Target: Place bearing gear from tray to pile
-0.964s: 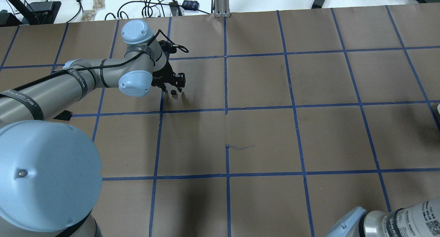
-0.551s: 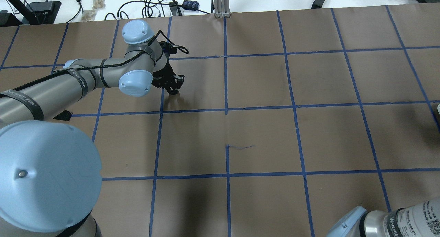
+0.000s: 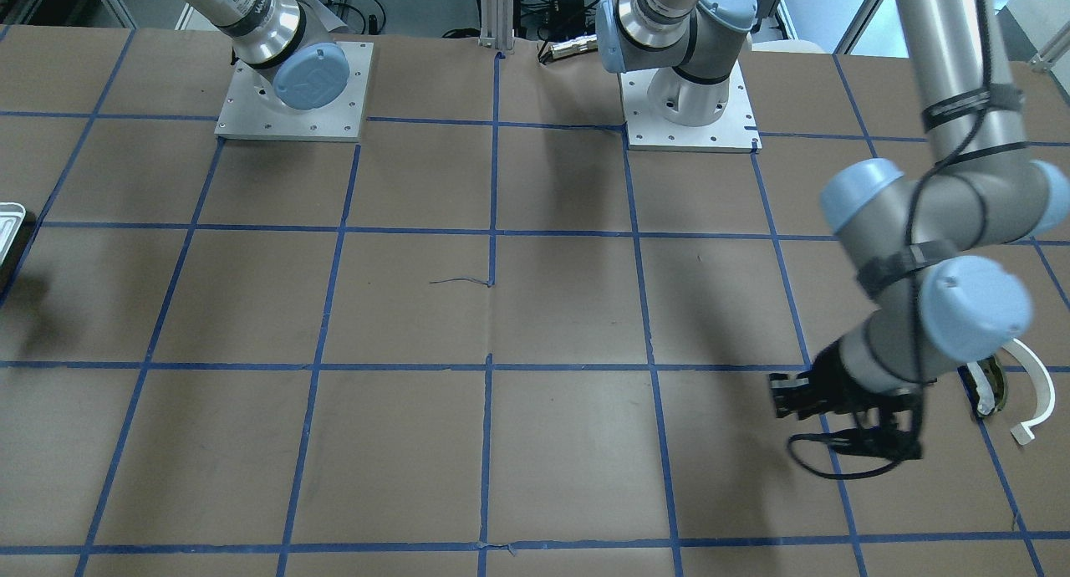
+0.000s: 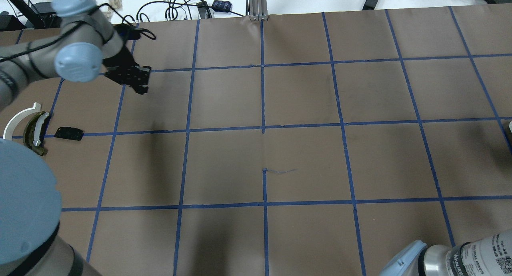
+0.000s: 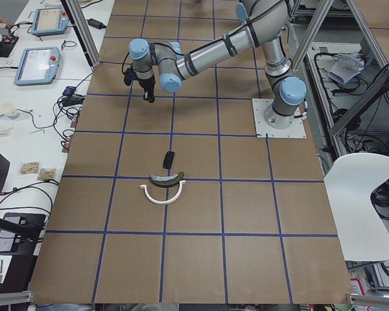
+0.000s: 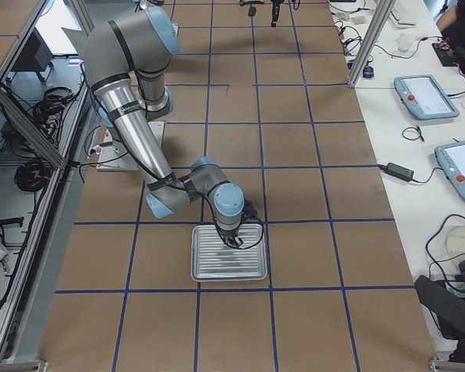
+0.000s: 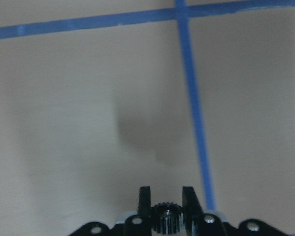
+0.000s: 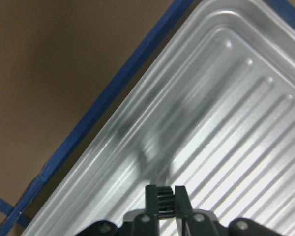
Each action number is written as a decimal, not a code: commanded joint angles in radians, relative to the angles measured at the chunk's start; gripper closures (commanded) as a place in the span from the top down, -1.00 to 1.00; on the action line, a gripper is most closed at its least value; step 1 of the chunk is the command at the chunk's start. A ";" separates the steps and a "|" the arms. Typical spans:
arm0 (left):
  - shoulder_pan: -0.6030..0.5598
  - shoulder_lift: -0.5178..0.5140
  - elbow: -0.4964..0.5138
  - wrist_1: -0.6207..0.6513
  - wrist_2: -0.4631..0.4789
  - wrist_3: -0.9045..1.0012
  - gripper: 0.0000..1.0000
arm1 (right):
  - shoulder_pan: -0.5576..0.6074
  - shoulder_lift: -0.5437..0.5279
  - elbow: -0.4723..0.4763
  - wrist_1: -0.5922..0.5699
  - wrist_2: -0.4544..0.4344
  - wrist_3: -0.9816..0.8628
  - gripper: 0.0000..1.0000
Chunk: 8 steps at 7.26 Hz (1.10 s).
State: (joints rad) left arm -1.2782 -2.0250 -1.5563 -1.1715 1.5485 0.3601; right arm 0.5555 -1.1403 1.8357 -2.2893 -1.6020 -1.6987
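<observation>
My left gripper (image 4: 140,82) is shut on a small black bearing gear (image 7: 166,219) and holds it above the brown table, right of and beyond the pile. The pile lies at the table's left: a white arc (image 4: 18,118), an olive-and-white curved piece (image 4: 34,134) and a flat black plate (image 4: 69,133). My right gripper (image 8: 165,192) is shut on another black bearing gear (image 8: 165,202) just above the ridged silver tray (image 8: 226,123), near the middle of one side. In the exterior right view the right gripper (image 6: 234,242) is over the tray's (image 6: 209,271) far edge.
The table is brown paper with a blue tape grid (image 4: 263,128). Cables and small devices (image 4: 188,8) lie beyond the far edge. The arm bases (image 3: 292,92) stand at the robot's side. A sliver of the tray (image 3: 10,217) shows at the front view's left edge.
My left gripper closed on the small black gear lying on the table, lifted it and swung left and farther away. The pile, hidden under the arm before, now shows.
</observation>
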 commanded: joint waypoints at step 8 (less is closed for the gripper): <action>0.421 0.058 -0.247 0.078 0.030 0.310 -1.00 | 0.497 -0.628 -0.004 0.580 -0.006 0.946 -0.91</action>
State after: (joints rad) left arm -0.8586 -1.9668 -1.7817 -1.1029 1.5820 0.6652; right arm 0.9335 -1.7139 1.8318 -1.7617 -1.6075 -0.9238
